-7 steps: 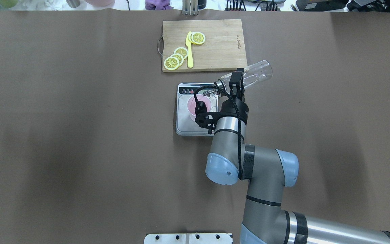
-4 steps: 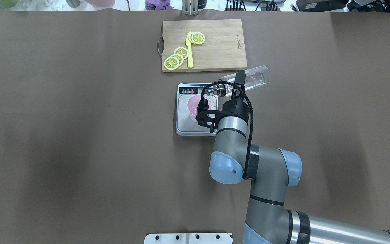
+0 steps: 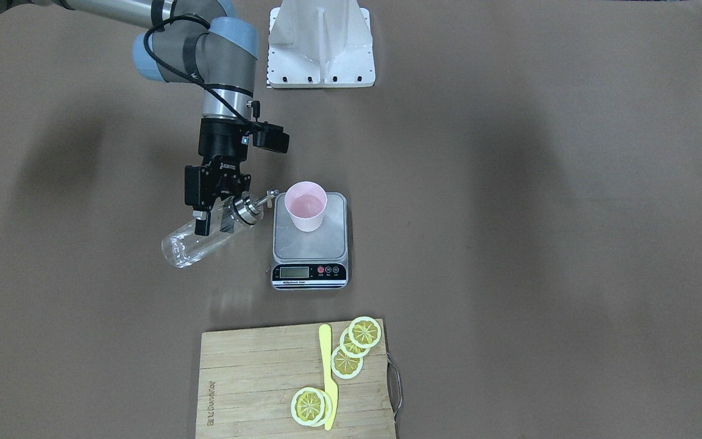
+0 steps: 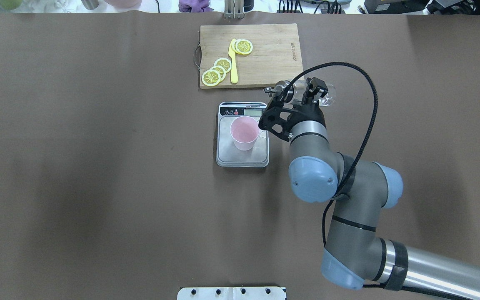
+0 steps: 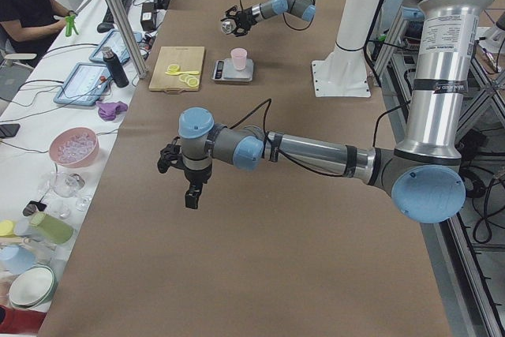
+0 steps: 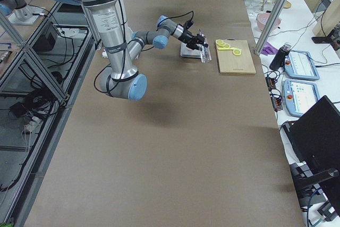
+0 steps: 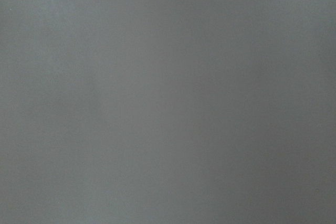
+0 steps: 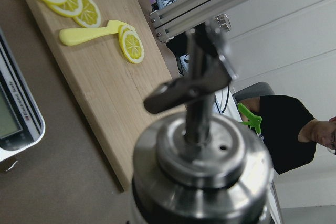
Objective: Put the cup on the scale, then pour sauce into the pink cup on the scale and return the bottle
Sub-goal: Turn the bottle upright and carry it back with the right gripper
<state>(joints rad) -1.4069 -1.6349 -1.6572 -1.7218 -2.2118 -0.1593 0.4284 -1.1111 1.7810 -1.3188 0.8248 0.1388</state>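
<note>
Currently the pink cup (image 4: pixel 244 133) stands upright on the steel platform of the kitchen scale (image 4: pixel 242 157), near the middle of the brown desk (image 4: pixel 98 166). The scale's black display strip faces the wooden cutting board (image 4: pixel 273 54). From the front-facing camera the cup's inside shows a paler disc at the bottom; I cannot tell whether that is liquid. The right end effector (image 3: pixel 214 224) is clamped on the clear glass bottle (image 3: pixel 187 247) at its neck end, just behind the metal cap. It holds the bottle off the desk on the robot's right of the scale. The bottle is tilted almost onto its side, with the glass base away from the scale and the pour spout (image 3: pixel 269 195) aimed toward it. The spout tip sits beside the cup's rim, not over the cup's mouth. The right wrist camera looks along the cap and spout, with a seated person (image 8: pixel 286 129) behind them. On the board lie lemon slices (image 4: pixel 217 71) and a yellow knife (image 4: pixel 233 66). The left end effector (image 5: pixel 191 197) hangs over bare desk well apart from the scale. Only the left side camera shows it, so I cannot tell whether it is open or closed. The left wrist camera shows plain grey only.
</note>
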